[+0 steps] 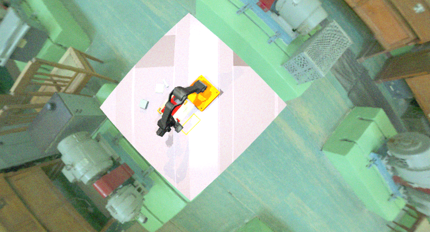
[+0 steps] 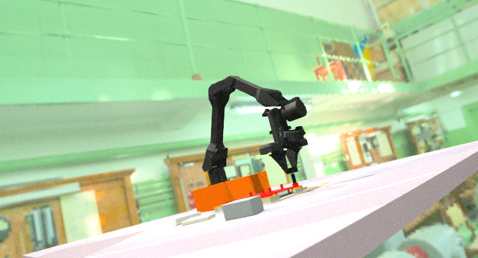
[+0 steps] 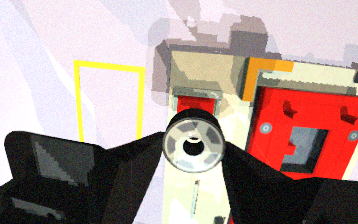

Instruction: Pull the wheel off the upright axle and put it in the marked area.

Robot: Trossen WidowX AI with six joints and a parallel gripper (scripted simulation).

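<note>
One wheel [image 3: 193, 141] sits between our two black fingers, and the claw [image 2: 290, 171] is clamped on its rim, so we hold it firmly. From the wrist view we look straight down through its hub hole; the small red mount [image 3: 196, 104] lies just behind the wheel in the picture, and we cannot tell from there whether the wheel is fully off the axle. In the side view the claw hangs above the red plate [image 2: 282, 190] with a thin dark shape below the fingertips, too small to name.

We judge that we are in the lifting step, or just at its end. The yellow outlined area [image 3: 109, 100] lies on the table [image 2: 384, 196] to the left of the pale board [image 3: 200, 70] in the wrist view, near but apart from the wheel. Next we need to rise clear of the axle, carry the wheel sideways over that outline, lower it, open up, and back away.
</note>
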